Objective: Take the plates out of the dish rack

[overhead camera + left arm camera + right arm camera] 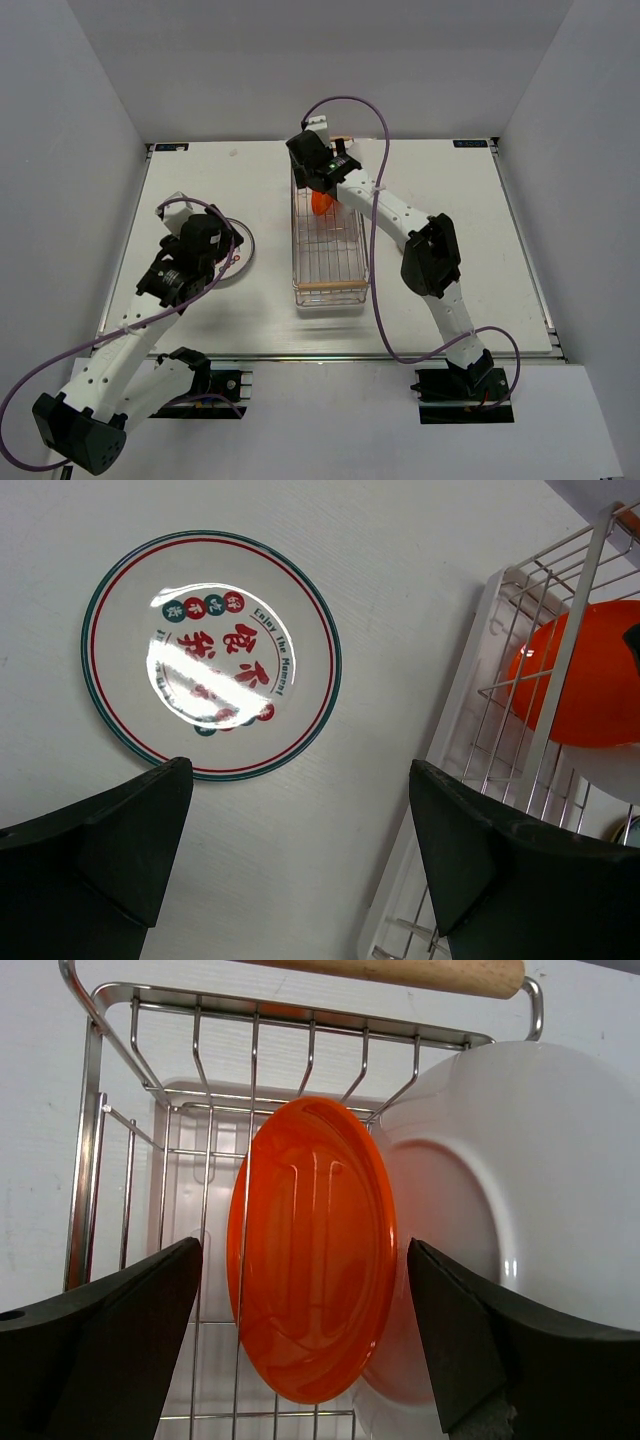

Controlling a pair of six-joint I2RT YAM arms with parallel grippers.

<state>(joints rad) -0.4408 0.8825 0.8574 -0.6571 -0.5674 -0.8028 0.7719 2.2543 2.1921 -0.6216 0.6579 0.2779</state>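
Done: red-marked plate [210,655] laid on the bench [380,600].
To do: orange plate [312,1250], white plate [500,1190] parked in the dish rack [82,1130]; maybe more unseen.
Claws: left claw [300,770], right claw [303,1250] both released.

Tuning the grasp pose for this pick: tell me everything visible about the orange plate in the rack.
The orange plate is small, round, plain orange-red and glossy, with no pattern; its material cannot be told. It stands on edge, nearly upright, at the far end of the dish rack by a wooden handle, its lower edge among the wires. A white plate stands close behind it, partly overlapped; contact is unclear. The right gripper has its jaws open on either side, not touching it.
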